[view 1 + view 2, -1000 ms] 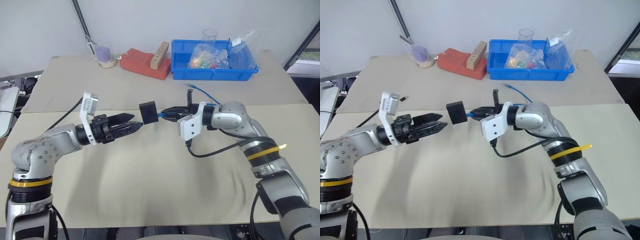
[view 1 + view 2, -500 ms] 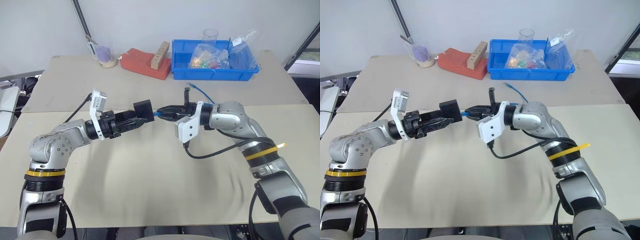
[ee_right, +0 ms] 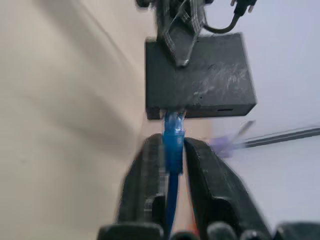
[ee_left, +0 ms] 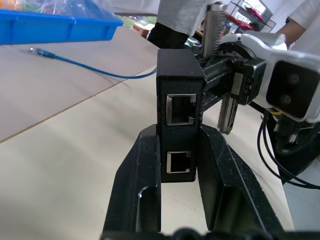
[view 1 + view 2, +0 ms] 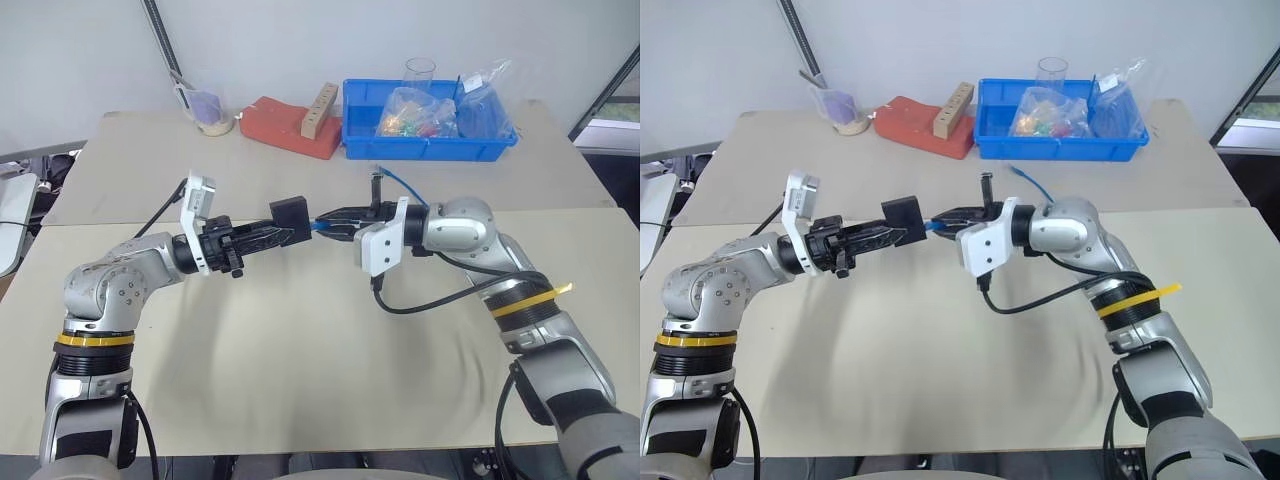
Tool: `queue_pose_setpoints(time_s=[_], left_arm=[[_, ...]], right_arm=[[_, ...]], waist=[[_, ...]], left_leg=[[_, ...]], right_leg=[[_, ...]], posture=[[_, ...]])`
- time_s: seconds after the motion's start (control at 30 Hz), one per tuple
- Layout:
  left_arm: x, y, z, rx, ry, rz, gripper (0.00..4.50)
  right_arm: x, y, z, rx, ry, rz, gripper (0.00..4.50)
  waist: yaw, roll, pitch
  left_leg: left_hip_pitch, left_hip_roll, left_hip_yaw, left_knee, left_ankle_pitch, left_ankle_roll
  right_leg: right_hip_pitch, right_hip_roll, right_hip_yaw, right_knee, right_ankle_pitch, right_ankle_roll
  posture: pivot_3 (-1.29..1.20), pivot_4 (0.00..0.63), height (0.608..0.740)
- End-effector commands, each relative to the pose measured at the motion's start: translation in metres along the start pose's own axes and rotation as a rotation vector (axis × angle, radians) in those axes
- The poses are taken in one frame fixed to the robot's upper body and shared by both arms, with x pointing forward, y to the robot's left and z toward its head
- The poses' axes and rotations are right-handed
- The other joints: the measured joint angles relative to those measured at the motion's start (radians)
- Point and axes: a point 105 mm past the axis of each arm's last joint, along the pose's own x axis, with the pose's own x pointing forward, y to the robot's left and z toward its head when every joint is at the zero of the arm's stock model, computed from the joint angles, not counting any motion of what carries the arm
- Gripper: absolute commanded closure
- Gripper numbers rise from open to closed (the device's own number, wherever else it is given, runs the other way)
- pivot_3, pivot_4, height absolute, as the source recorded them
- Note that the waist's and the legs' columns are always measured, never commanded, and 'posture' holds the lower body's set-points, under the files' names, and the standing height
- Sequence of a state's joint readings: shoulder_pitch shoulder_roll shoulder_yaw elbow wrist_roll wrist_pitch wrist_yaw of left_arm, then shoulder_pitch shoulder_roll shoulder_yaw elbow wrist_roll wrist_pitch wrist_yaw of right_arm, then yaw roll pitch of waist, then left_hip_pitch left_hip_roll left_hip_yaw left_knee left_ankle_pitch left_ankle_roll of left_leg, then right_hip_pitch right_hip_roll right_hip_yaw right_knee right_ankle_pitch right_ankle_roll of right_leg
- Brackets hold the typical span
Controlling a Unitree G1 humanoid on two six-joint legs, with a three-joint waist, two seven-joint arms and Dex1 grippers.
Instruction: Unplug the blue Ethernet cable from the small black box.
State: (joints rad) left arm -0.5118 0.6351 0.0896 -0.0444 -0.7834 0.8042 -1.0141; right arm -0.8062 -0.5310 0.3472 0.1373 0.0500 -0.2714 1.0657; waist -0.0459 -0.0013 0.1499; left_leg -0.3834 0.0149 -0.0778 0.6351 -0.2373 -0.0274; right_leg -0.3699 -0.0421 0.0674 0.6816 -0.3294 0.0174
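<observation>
Blue Ethernet cable [image 3: 173,145], plugged into small black box [image 5: 292,216], raised over beige bench [image 5: 300,350] against white wall. Box clamped in left end effector [image 4: 181,150]. Plug sandwiched between right end effector [image 3: 172,150] fingers, hold uncertain.

Blue bin [image 5: 430,145] beside red block [image 5: 290,127] on table [image 5: 300,350].

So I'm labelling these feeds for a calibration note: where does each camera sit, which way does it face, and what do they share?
Left eye, right eye: on the head, looking forward and down over both arms at the table, blue bin at the far edge.
Left wrist: along the left gripper, shut on the small black box; the right gripper is beyond.
Right wrist: along the right gripper, astride the blue Ethernet cable, still plugged in.
Shared: box and cable appear in every view.
</observation>
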Motion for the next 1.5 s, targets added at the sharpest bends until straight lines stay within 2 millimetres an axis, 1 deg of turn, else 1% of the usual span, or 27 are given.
queue_pose_setpoints(time_s=[0.03, 0.07, 0.1, 0.13, 0.17, 0.23, 0.37, 0.5, 0.6, 0.7, 0.77, 0.83, 1.0, 1.43, 1.5], left_arm=[[-0.004, -0.013, 0.008, 0.132, 0.034, -0.072, 4.01], [-0.004, -0.015, 0.008, 0.151, 0.044, -0.088, 4.01], [-0.005, -0.016, 0.009, 0.162, 0.049, -0.098, 4.01], [-0.004, -0.017, 0.010, 0.175, 0.052, -0.108, 4.01], [-0.004, -0.018, 0.012, 0.200, 0.056, -0.125, 4.01], [-0.001, -0.022, 0.017, 0.239, 0.061, -0.153, 4.01], [0.002, -0.024, 0.021, 0.258, 0.059, -0.181, 4.01], [0.001, -0.027, 0.018, 0.270, 0.077, -0.198, 4.01], [0.001, -0.029, 0.016, 0.269, 0.083, -0.205, 4.01], [0.000, -0.029, 0.014, 0.271, 0.095, -0.206, 4.01], [0.000, -0.029, 0.014, 0.271, 0.096, -0.207, 4.01], [0.000, -0.029, 0.014, 0.272, 0.098, -0.208, 4.01], [0.001, -0.031, 0.013, 0.274, 0.101, -0.219, 4.01], [0.004, -0.032, 0.014, 0.286, 0.098, -0.231, 4.01], [0.004, -0.033, 0.014, 0.285, 0.097, -0.234, 4.01]], right_arm=[[-0.018, -0.016, 0.017, 0.407, -0.082, 0.060, 2.08], [-0.023, -0.019, 0.017, 0.528, -0.080, 0.088, 1.80], [-0.026, -0.020, 0.017, 0.606, -0.078, 0.109, 1.39], [-0.029, -0.021, 0.017, 0.658, -0.075, 0.122, 1.14], [-0.031, -0.022, 0.015, 0.734, -0.069, 0.145, 0.69], [-0.032, -0.019, 0.012, 0.841, -0.051, 0.204, 0.03], [-0.026, -0.018, 0.009, 0.901, -0.041, 0.228, 0.03], [-0.018, -0.015, 0.014, 0.940, -0.058, 0.259, 0.03], [-0.015, -0.014, 0.014, 0.951, -0.061, 0.265, 0.03], [-0.015, -0.013, 0.015, 0.955, -0.068, 0.278, 0.76], [-0.015, -0.012, 0.016, 0.949, -0.067, 0.289, 1.44], [-0.015, -0.010, 0.015, 0.923, -0.056, 0.305, 1.44], [-0.012, -0.009, 0.013, 0.925, -0.052, 0.308, 1.44], [-0.009, -0.013, 0.009, 0.934, -0.049, 0.310, 1.44], [-0.008, -0.011, 0.011, 0.933, -0.054, 0.325, 1.99]], waist=[[0.001, 0.000, 0.000], [0.001, 0.000, 0.000], [0.002, 0.000, 0.000], [0.003, 0.000, 0.000], [0.003, 0.000, 0.000], [0.003, 0.000, 0.000], [0.003, 0.000, 0.000], [-0.001, 0.000, 0.000], [0.000, 0.000, 0.000], [0.000, 0.000, 0.000], [0.002, 0.000, 0.000], [0.002, 0.000, 0.000], [0.001, 0.000, 0.000], [0.001, 0.000, 0.000], [0.001, 0.000, 0.000]], left_leg=[[0.000, 0.000, -0.001, 0.000, 0.000, 0.000], [0.000, 0.000, -0.001, 0.001, 0.000, 0.000], [0.000, 0.000, -0.001, 0.001, 0.000, 0.000], [0.000, -0.001, -0.001, 0.001, 0.000, 0.000], [0.000, -0.001, -0.001, 0.001, 0.000, 0.000], [0.000, -0.001, -0.001, 0.001, 0.000, 0.000], [0.000, -0.001, -0.001, 0.001, 0.000, 0.001], [-0.001, 0.000, -0.001, 0.001, -0.001, 0.001], [-0.001, 0.000, -0.001, 0.001, -0.001, 0.001], [-0.001, -0.001, -0.001, 0.001, -0.001, 0.001], [-0.001, -0.001, -0.001, 0.001, -0.001, 0.001], [-0.002, -0.001, -0.001, 0.002, -0.001, 0.001], [-0.001, -0.001, -0.001, 0.002, -0.001, 0.001], [-0.001, -0.001, -0.001, 0.002, -0.001, 0.001], [-0.002, -0.001, -0.001, 0.002, -0.001, 0.001]], right_leg=[[0.000, 0.000, 0.000, 0.000, 0.000, 0.000], [0.000, 0.000, -0.001, 0.000, 0.000, 0.000], [0.000, 0.000, 0.000, 0.000, 0.000, 0.000], [0.000, -0.001, 0.000, -0.002, 0.000, 0.000], [0.000, -0.001, 0.000, -0.003, 0.000, 0.000], [0.000, 0.000, -0.001, -0.005, 0.000, 0.000], [0.000, 0.000, -0.001, -0.005, 0.000, 0.000], [-0.001, 0.000, -0.001, -0.003, 0.000, 0.000], [-0.001, 0.000, -0.001, -0.002, 0.000, 0.000], [-0.001, 0.000, -0.001, -0.003, 0.000, 0.000], [-0.001, 0.000, -0.001, -0.003, 0.000, 0.000], [-0.001, 0.000, -0.001, -0.003, 0.000, 0.000], [-0.001, 0.000, -0.001, -0.003, 0.000, 0.000], [-0.001, 0.000, -0.002, -0.003, 0.000, 0.000], [-0.001, 0.000, -0.002, -0.003, 0.000, 0.000]], posture=[[0.00, 0.150, 0.740], [0.00, 0.150, 0.740], [0.00, 0.150, 0.740], [0.00, 0.150, 0.740], [0.00, 0.150, 0.740], [0.00, 0.150, 0.740], [0.00, 0.150, 0.740], [0.00, 0.150, 0.740], [0.00, 0.150, 0.740], [0.00, 0.150, 0.740], [0.00, 0.150, 0.740], [0.00, 0.150, 0.740], [0.00, 0.150, 0.740], [0.00, 0.150, 0.740], [0.00, 0.150, 0.740]])
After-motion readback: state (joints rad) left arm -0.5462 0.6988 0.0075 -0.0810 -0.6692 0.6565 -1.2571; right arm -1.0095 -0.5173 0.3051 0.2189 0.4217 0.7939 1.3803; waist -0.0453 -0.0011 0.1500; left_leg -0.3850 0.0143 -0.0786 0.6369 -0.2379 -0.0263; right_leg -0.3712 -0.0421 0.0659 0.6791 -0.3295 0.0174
